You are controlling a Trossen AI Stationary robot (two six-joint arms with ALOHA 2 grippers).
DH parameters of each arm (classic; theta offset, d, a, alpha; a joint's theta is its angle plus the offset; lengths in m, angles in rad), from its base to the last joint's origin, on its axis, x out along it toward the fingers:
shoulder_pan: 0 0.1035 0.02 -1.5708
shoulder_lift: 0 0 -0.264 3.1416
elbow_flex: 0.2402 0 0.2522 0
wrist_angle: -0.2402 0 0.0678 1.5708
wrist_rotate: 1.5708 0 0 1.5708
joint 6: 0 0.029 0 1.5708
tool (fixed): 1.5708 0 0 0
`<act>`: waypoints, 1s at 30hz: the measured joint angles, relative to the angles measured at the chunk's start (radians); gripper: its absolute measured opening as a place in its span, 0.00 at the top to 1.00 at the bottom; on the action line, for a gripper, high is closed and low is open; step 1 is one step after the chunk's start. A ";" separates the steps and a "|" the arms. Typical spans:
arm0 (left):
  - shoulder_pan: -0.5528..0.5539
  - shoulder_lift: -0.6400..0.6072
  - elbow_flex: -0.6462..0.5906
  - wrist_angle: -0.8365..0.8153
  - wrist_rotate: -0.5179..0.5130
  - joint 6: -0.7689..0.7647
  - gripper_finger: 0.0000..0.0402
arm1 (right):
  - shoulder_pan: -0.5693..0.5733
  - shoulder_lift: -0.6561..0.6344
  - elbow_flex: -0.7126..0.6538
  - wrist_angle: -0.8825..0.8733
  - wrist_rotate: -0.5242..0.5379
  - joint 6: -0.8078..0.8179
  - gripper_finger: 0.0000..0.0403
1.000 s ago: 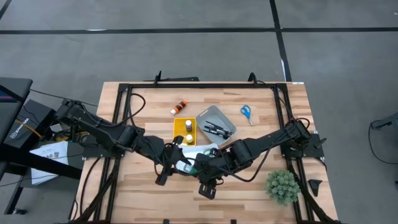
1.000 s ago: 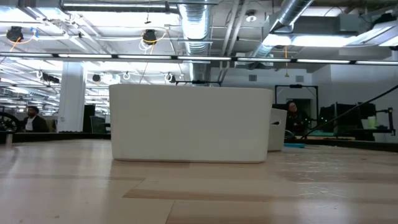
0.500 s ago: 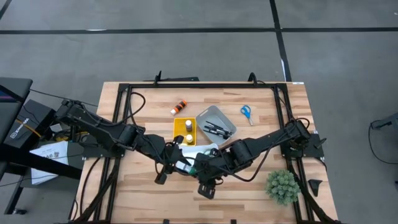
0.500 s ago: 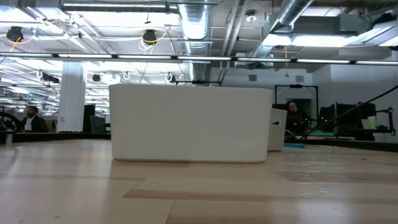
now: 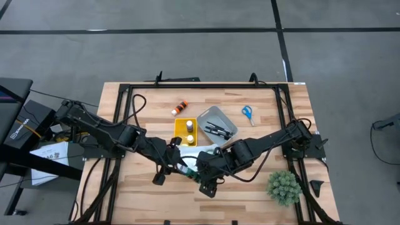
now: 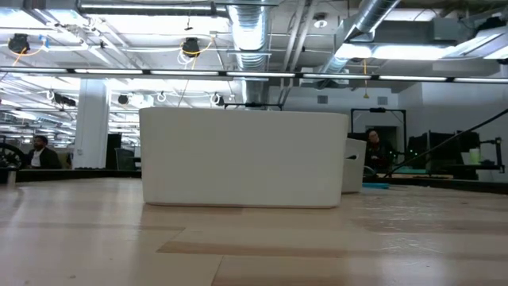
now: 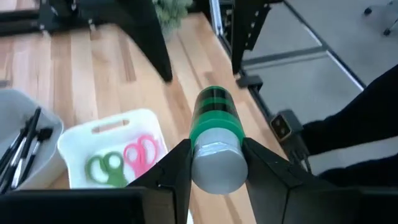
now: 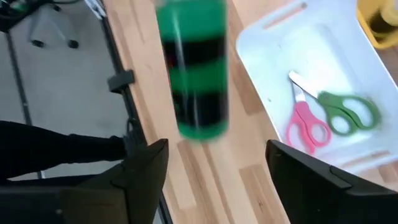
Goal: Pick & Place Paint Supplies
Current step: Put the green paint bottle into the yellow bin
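Meeting near the middle front of the slatted wooden counter [image 5: 125, 187]: two dark jointed arms, end effectors close together just in front of the white bin [image 5: 209, 152].

Left end effector [image 7: 214, 165]: fingers [image 7: 171, 171] clamped on a cylindrical green bottle [image 7: 214, 140] with a dull grey cap, black band on the green label, cap pointing back toward the wrist camera. Seen from above as a small green spot [image 5: 189, 169] between the two arms.

Right end effector [image 8: 211, 162]: spread wide, flat dark fingers [image 8: 146, 168] well apart, nothing between them; the same bottle [image 8: 193, 68] blurred ahead of it, off the counter.

White bin [image 7: 109, 146]: smooth plastic, rounded corners, slot handle; inside, flat-lying green-handled scissors [image 7: 104, 168] just beside pink-handled scissors [image 7: 142, 152].

Grey tray [image 5: 217, 122]: rectangular, set at an angle, holding thin dark brushes [image 5: 217, 130]. Yellow tray [image 5: 185, 132] touching its left side, two small bottles inside. Orange bottle [image 5: 180, 107] lying loose behind it. Blue scissors [image 5: 247, 113] flat to the right of the grey tray. Fuzzy green ball plant [image 5: 284, 186] at the front right corner.

Low view: a plain white box wall [image 6: 242, 159] on pale wood.
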 joint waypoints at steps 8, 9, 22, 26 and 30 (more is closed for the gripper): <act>0.054 -0.008 0.000 -0.193 -0.025 -0.026 0.73 | 0.041 0.000 0.000 -0.082 0.054 0.046 0.34; 0.062 -0.008 0.000 -0.212 -0.025 -0.026 0.73 | 0.048 0.000 0.000 -0.100 0.071 0.054 0.34; 0.265 0.005 0.141 -0.465 -0.033 0.100 0.73 | 0.135 0.000 0.000 -0.315 0.233 0.197 0.34; 0.365 0.052 0.267 -0.554 -0.038 0.186 0.73 | 0.135 -0.013 0.000 -0.367 0.259 0.215 0.34; 0.457 0.155 0.432 -0.680 -0.037 0.269 0.73 | 0.135 -0.043 0.001 -0.408 0.299 0.220 0.34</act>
